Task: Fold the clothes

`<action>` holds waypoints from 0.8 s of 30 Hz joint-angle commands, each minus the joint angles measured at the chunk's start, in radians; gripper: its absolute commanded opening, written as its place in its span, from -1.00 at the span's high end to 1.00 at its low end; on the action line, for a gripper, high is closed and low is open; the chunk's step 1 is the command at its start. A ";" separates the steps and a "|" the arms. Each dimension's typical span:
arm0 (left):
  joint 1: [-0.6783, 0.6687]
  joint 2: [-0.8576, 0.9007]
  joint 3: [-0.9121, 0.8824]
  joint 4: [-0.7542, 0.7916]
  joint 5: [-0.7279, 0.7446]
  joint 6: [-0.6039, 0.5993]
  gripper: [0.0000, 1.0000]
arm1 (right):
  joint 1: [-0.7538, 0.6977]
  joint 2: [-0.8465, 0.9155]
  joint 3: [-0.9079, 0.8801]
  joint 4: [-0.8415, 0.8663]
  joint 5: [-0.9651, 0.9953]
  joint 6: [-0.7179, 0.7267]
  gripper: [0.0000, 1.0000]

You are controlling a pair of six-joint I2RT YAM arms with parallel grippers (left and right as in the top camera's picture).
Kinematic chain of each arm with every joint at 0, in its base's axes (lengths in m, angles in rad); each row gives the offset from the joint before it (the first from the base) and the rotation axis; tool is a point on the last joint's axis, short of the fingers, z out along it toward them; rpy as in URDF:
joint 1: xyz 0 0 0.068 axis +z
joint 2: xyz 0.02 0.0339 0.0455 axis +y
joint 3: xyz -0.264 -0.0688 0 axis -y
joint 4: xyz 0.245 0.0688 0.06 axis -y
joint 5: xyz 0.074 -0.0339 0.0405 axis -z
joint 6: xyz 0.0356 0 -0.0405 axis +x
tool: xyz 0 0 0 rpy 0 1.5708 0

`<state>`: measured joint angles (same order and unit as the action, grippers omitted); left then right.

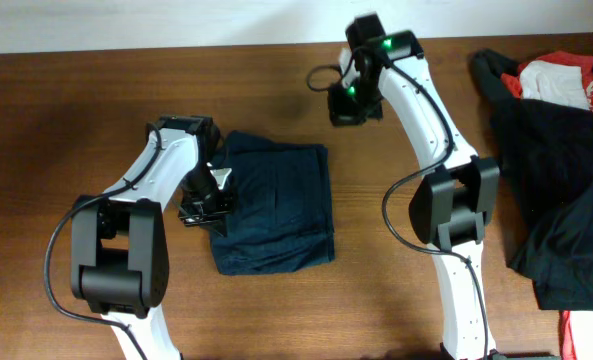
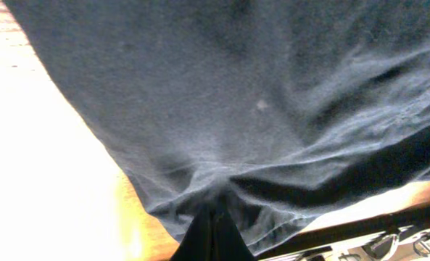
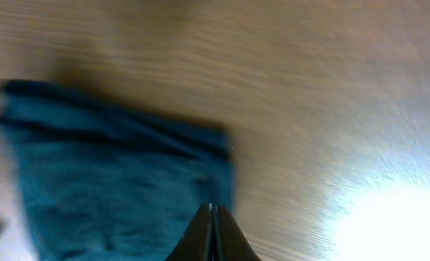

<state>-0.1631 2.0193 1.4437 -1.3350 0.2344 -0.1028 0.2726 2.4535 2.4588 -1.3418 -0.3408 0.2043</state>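
The folded dark navy garment lies flat on the table's middle. My left gripper sits at its left edge. In the left wrist view the fingers are shut together and the navy cloth puckers at their tips, pinched. My right gripper is held over bare wood beyond the garment's far right corner. Its fingers are shut and empty, with the navy garment blurred below them. A black garment and a red-and-white one lie heaped at the right.
The wooden table shows bare to the left and behind the navy garment. The heap of clothes reaches the table's right edge. The right arm's base stands between the navy garment and the heap.
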 commanded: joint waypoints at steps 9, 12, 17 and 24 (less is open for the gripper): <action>0.000 -0.008 -0.053 0.090 -0.014 -0.017 0.99 | 0.227 0.006 -0.378 0.240 0.038 0.006 0.82; 0.001 -0.008 -0.171 0.187 -0.014 -0.017 0.99 | 0.193 0.006 -0.410 0.239 0.129 0.017 0.83; 0.006 -0.008 -0.239 0.197 -0.021 -0.018 0.99 | 0.127 0.005 -0.384 0.225 0.133 0.013 0.85; 0.019 -0.102 0.101 0.066 -0.040 -0.017 0.49 | 0.029 -0.003 0.138 -0.061 0.136 0.014 -0.98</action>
<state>-0.1535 1.9881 1.4006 -1.2720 0.2192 -0.1154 0.3389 2.4771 2.3829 -1.3441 -0.2314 0.2180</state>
